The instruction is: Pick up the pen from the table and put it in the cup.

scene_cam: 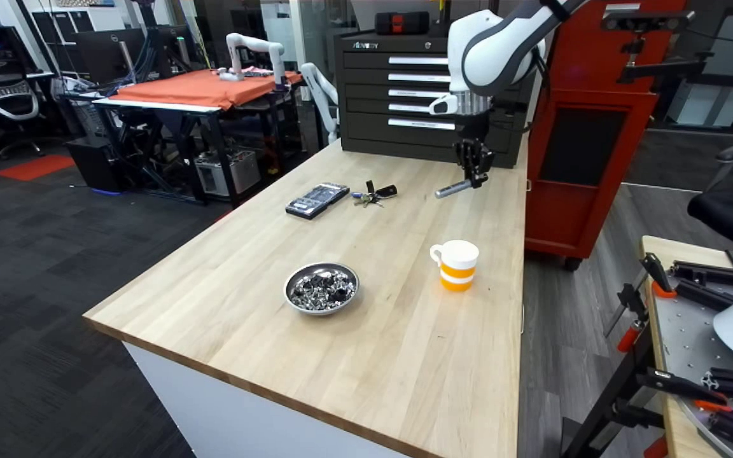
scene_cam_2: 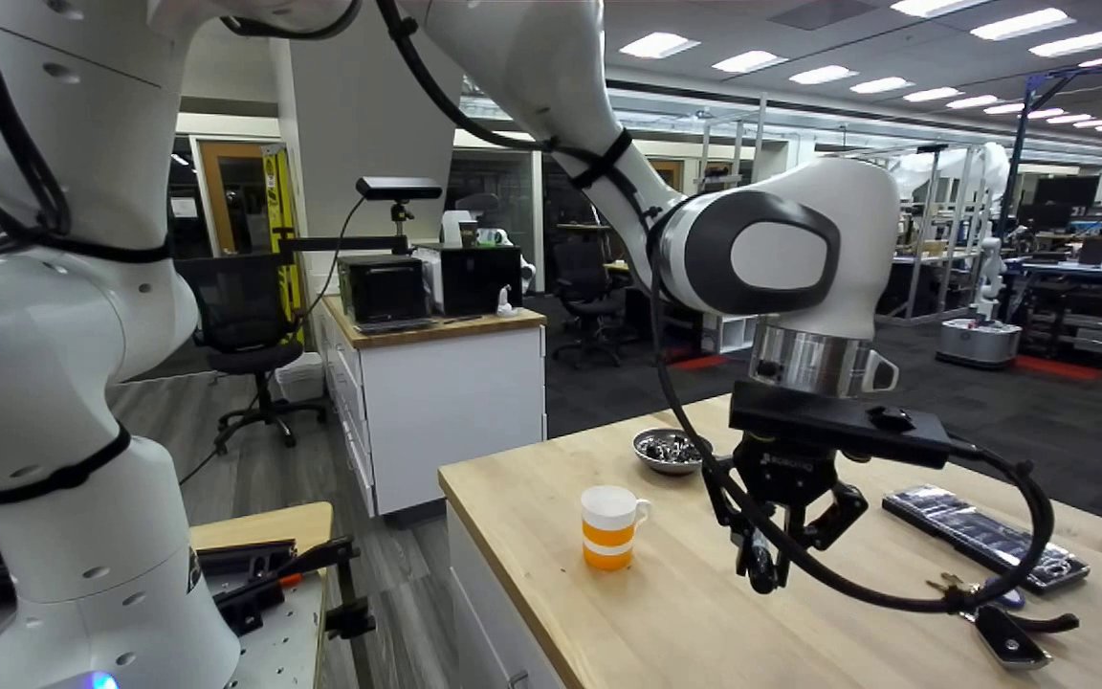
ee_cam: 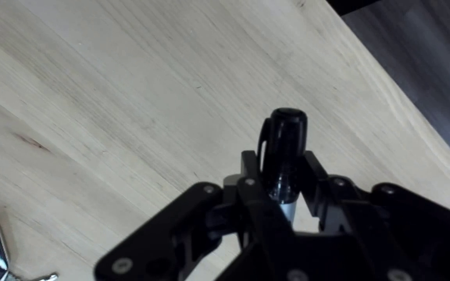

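The pen, with a black cap (ee_cam: 287, 136) and a grey-white barrel, is gripped between the fingers of my gripper (ee_cam: 277, 168) in the wrist view. In an exterior view the pen's grey barrel (scene_cam: 453, 189) sticks out sideways from the gripper (scene_cam: 473, 177), above the table (scene_cam: 392, 356). In an exterior view the gripper (scene_cam_2: 771, 565) hangs above the tabletop, with a dark end of the pen (scene_cam_2: 761, 577) at its fingertips. The cup, white with orange bands and a handle, stands upright on the table in both exterior views (scene_cam: 458, 261) (scene_cam_2: 607, 526), apart from the gripper.
A metal bowl (scene_cam: 289, 294) of small parts stands beside the cup. A flat dark case (scene_cam: 317, 200) and keys (scene_cam: 373, 194) lie farther along the table. A dark drawer chest (scene_cam: 398, 105) stands at the table's end behind the gripper. The table edge (ee_cam: 397, 86) runs close by.
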